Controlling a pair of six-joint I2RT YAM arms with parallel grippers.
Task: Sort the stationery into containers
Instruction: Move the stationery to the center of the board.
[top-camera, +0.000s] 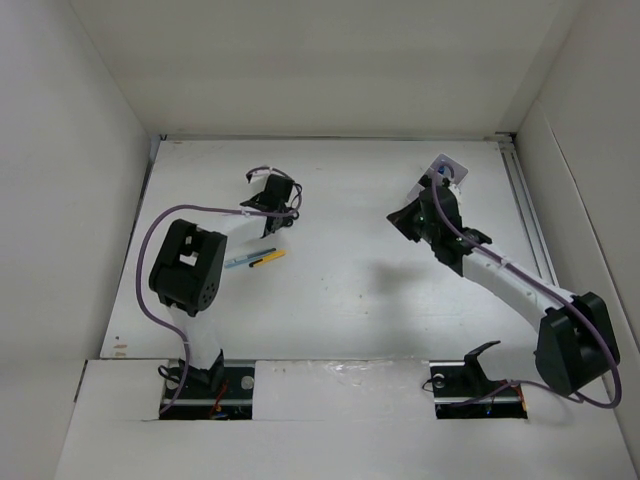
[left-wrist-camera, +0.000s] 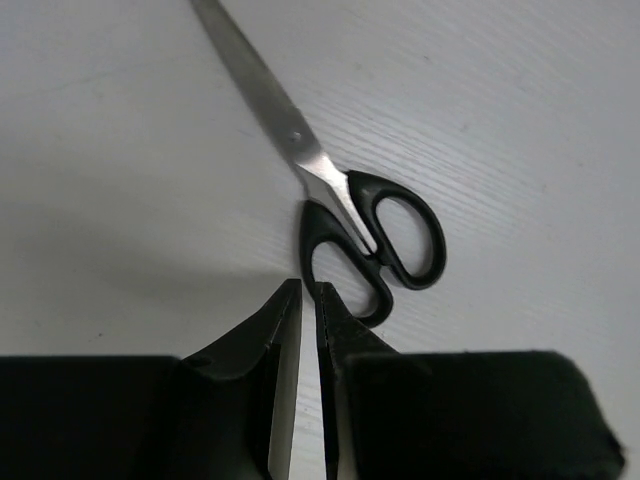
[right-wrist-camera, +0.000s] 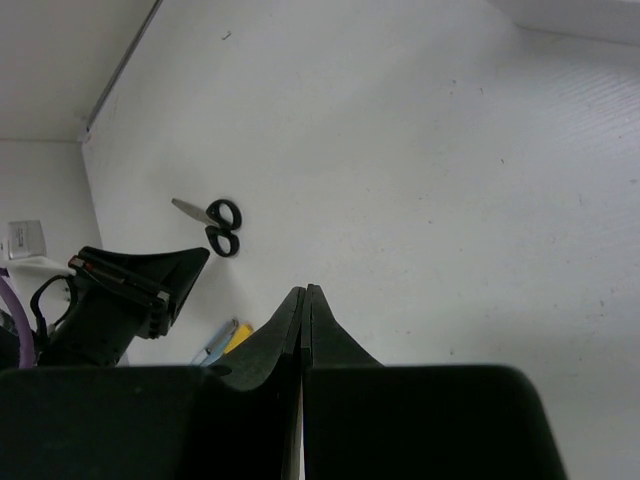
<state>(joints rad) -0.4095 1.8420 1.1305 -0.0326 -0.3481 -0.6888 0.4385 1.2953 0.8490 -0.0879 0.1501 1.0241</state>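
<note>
Black-handled silver scissors (left-wrist-camera: 350, 205) lie flat on the white table, handles toward my left gripper (left-wrist-camera: 308, 290) and blade pointing away. The left fingers stand just short of the handles, nearly together with a thin gap and nothing between them. The right wrist view also shows the scissors (right-wrist-camera: 222, 225) beyond the left gripper (right-wrist-camera: 195, 258). A light-blue pen (top-camera: 238, 261) and a yellow highlighter (top-camera: 268, 257) lie side by side near the left arm. My right gripper (right-wrist-camera: 303, 290) is shut and empty above bare table. A small white square thing (top-camera: 447, 170), perhaps the bin, sits behind the right wrist.
White walls close in the table on the left, back and right. A rail (top-camera: 525, 200) runs along the right edge. Both arm bases stand at the near edge. A purple cable (top-camera: 150, 240) loops beside the left arm.
</note>
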